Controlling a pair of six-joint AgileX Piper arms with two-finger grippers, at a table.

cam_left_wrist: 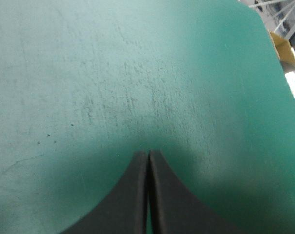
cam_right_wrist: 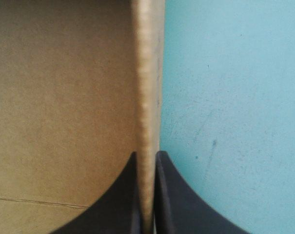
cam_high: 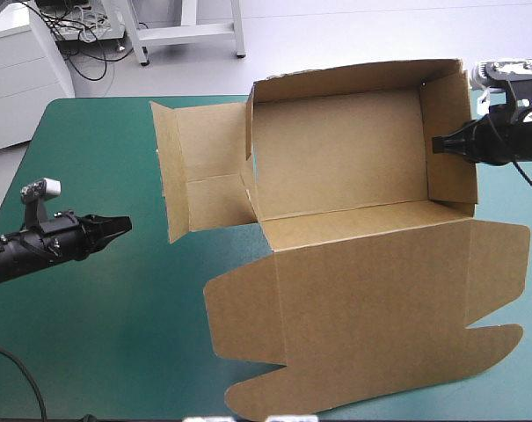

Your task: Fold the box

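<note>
Over teal-green cover (cam_high: 98, 334), right pincer (cam_right_wrist: 147, 155) pinches box (cam_high: 336, 149) wall; left pincer (cam_left_wrist: 147, 152) seemingly closed.

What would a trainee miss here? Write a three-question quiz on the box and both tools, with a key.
1. True or false: the left tool grips the box.
2. The right tool is shut on: A the box's right wall; B a T-shirt; C nothing.
3. Fill in: the box's lid hangs ____ over the teal-green cover.
Key: 1 false; 2 A; 3 at a slant.
</note>
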